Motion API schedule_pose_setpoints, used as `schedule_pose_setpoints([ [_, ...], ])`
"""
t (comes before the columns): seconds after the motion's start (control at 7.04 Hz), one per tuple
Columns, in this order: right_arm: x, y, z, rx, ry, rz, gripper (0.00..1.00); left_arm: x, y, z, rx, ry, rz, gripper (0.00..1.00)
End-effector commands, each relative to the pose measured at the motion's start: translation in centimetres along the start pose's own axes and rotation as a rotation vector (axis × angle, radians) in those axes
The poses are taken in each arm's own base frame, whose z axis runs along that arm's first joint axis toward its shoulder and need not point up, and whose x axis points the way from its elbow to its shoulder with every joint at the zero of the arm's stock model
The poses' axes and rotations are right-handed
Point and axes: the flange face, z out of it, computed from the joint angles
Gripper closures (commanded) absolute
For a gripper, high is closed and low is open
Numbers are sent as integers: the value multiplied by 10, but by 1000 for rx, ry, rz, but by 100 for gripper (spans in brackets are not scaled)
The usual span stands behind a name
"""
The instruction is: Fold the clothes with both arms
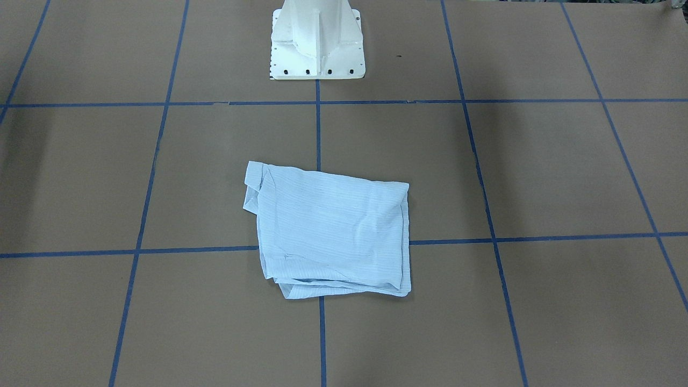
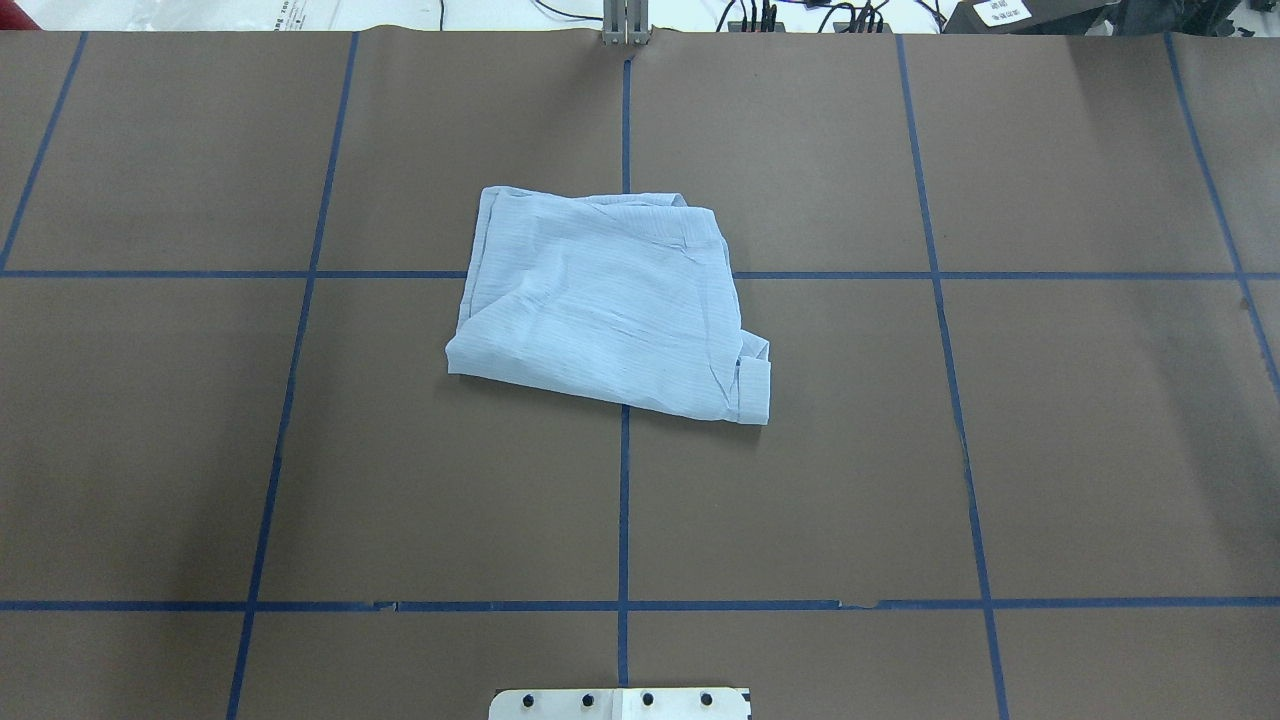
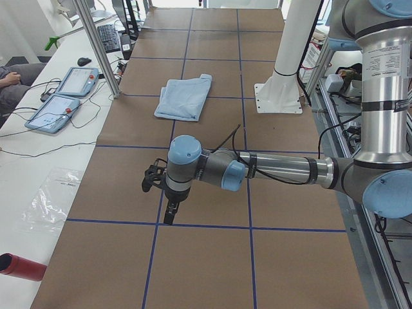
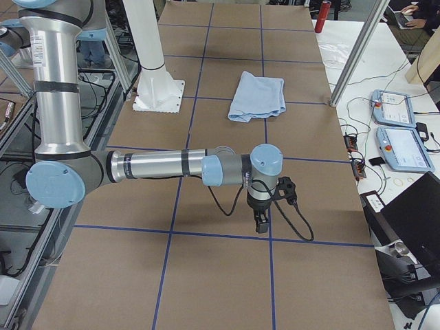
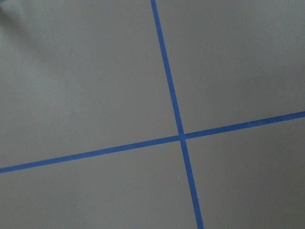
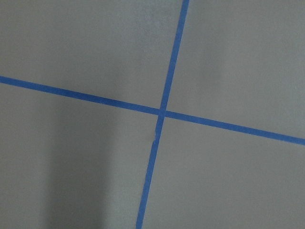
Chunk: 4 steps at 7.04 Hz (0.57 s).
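Observation:
The clothes are one light blue striped shirt (image 1: 330,231), folded into a rough rectangle and lying flat at the table's middle (image 2: 610,300), with a cuff showing at one corner. No gripper touches it. My left arm reaches out over the table far from the shirt (image 3: 185,96), its gripper (image 3: 170,215) pointing down above a blue tape line. My right arm does the same at the other end, its gripper (image 4: 261,221) also well away from the shirt (image 4: 258,95). I cannot tell whether either is open or shut. Both wrist views show only brown table and crossing tape.
The white pedestal base (image 1: 317,43) stands behind the shirt. Blue tape lines (image 2: 624,500) grid the brown table. Beside the table are two teach pendants (image 3: 64,96), a metal post (image 3: 96,45), a red cylinder (image 3: 22,266) and a person's hand (image 3: 9,77).

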Motion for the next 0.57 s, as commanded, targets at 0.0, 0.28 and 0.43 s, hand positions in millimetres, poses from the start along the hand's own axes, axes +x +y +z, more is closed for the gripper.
schedule_pose_setpoints([
  [0.0, 17, 24, 2, 0, -69, 64, 0, -9, 11, 5, -111, 6, 20, 0],
  [0.28, 21, 31, 5, -10, -90, 93, 0, -8, 12, 4, -128, 14, 3, 0],
  [0.43, 21, 32, 2, -8, -120, 143, 0, -6, 13, 5, -136, 35, -5, 0],
])
